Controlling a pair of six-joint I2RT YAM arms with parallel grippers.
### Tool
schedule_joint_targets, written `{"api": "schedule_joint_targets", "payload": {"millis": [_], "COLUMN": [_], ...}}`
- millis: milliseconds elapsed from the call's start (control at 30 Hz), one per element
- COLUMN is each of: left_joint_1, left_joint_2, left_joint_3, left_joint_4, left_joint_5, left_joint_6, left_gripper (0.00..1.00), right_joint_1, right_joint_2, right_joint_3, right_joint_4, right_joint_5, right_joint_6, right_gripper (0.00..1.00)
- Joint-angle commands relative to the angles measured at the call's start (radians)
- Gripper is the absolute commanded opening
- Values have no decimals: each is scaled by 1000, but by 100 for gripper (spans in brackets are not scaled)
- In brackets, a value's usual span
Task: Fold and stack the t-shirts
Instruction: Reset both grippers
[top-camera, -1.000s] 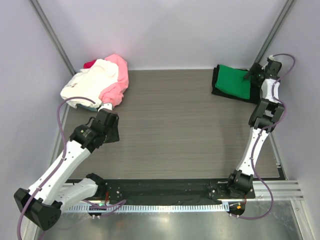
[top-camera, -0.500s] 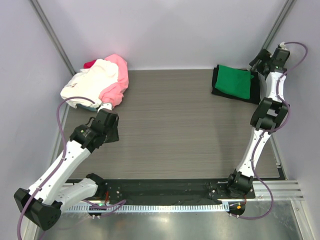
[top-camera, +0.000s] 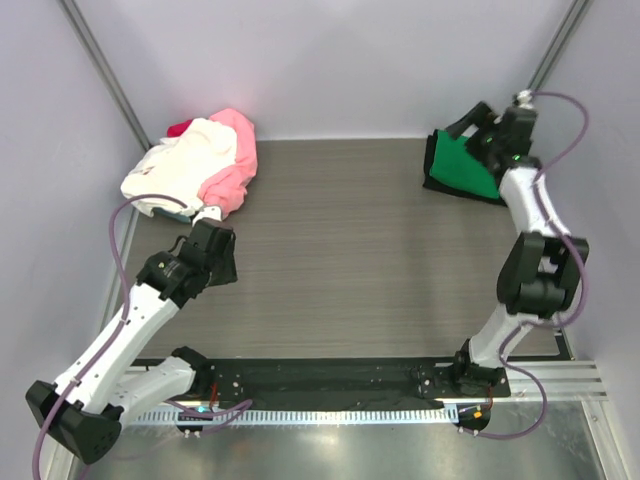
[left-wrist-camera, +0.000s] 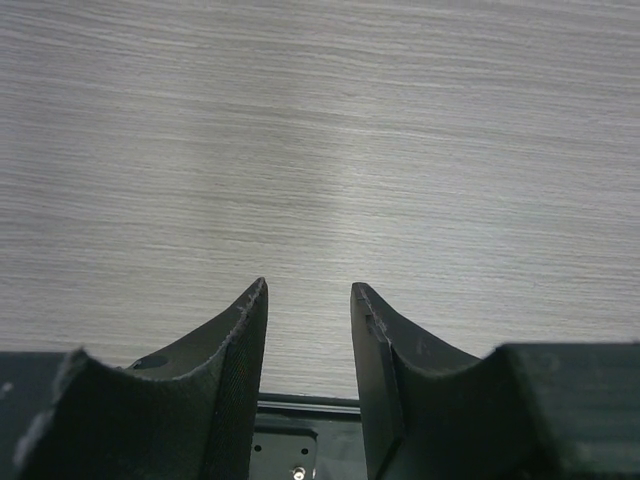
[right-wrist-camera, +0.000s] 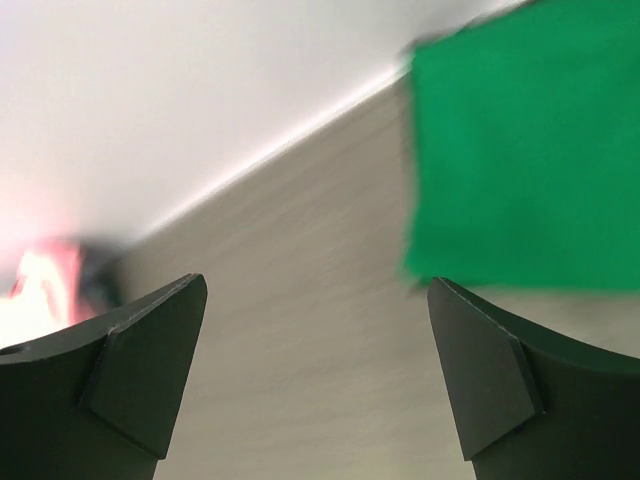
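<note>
Tabletop of grey wood-grain laminate (top-camera: 350, 250) is carrying two cloth groups, well apart. Folded bright green t-shirt (top-camera: 458, 165) is lying flat on a folded black t-shirt (top-camera: 431, 172) in the far right corner. Crumpled cream-white t-shirt (top-camera: 185, 165), pink t-shirt (top-camera: 235, 150) and red t-shirt (top-camera: 178, 127) are heaping in the far left corner. Right hand (top-camera: 475, 128) is hovering at the green shirt's far edge, fingers spread wide, gripping nothing; one second ago it was beyond the stack's right side. Left hand (top-camera: 210, 213) is sitting near the heap, fingers slightly parted, empty, unmoved.

Folded green shirt (top-camera: 455, 165) far-right; crumpled pile (top-camera: 195, 160) far-left
</note>
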Motion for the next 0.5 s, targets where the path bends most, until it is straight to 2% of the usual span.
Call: {"api": "schedule_joint_targets", "payload": {"millis": [0, 33, 100, 133, 200, 233, 267, 467], "left_joint_1": [5, 5, 5, 4, 5, 5, 5, 5], "left_joint_2": [-37, -40, -41, -40, -43, -49, -52, -63], "left_joint_3": [3, 2, 3, 5, 5, 6, 5, 5], "left_joint_4": [14, 13, 13, 11, 7, 4, 3, 0], "left_joint_5": [-35, -35, -32, -34, -42, -46, -52, -66], "left_joint_6": [-15, -13, -13, -12, -18, -19, -25, -32], "left_gripper": [41, 41, 42, 43, 47, 50, 61, 81], "right_joint_1": [173, 207, 317, 352, 424, 497, 528, 783], "right_joint_2": [-255, -356, -453, -501, -637, -679, -757, -908], "right_joint_3": [-249, -363, -476, -586, -689, -782, -829, -1048], "right_joint_4": [139, 146, 159, 165, 177, 177, 180, 151], "right_joint_5": [3, 3, -1, -3, 8, 23, 26, 101], "right_joint_6": [24, 25, 50, 62, 99, 113, 127, 225], "right_gripper": [99, 99, 99, 99, 99, 99, 99, 99]}}
